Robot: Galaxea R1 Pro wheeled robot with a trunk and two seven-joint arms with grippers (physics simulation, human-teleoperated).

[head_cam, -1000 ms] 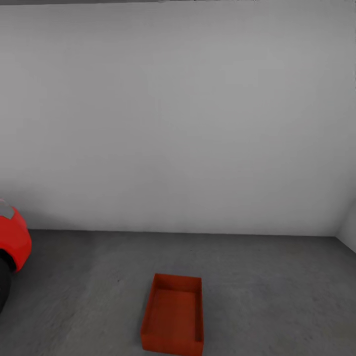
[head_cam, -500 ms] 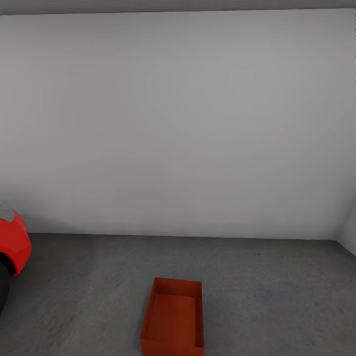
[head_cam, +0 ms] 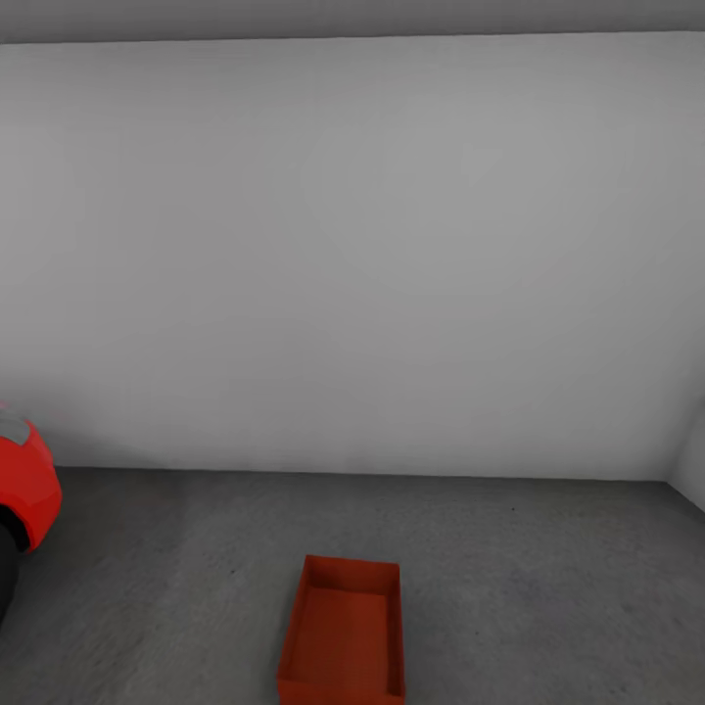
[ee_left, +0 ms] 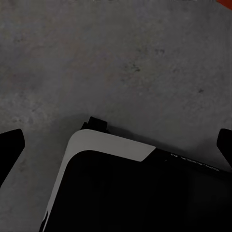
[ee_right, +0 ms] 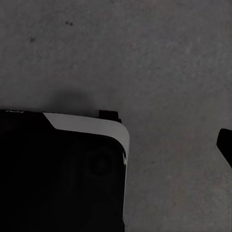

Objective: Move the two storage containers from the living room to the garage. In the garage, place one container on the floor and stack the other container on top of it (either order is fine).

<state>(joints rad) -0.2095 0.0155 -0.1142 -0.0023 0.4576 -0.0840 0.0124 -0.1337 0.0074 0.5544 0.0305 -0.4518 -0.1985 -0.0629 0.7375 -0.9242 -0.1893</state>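
I see one storage container point(head_cam: 343, 646) set on the garage floor point(head_cam: 548, 587) right of the red car point(head_cam: 24, 494); second unstacked; left end effector point(ee_left: 116, 145) spread wide, empty; right's state I cannot tell.

Open grey floor point(head_cam: 548, 587) around one storage container point(head_cam: 345, 636), unobstructed on all sides, red car point(head_cam: 24, 490) at far left edge, white wall point(head_cam: 352, 255) bounding the rear, container interior unobstructed from above
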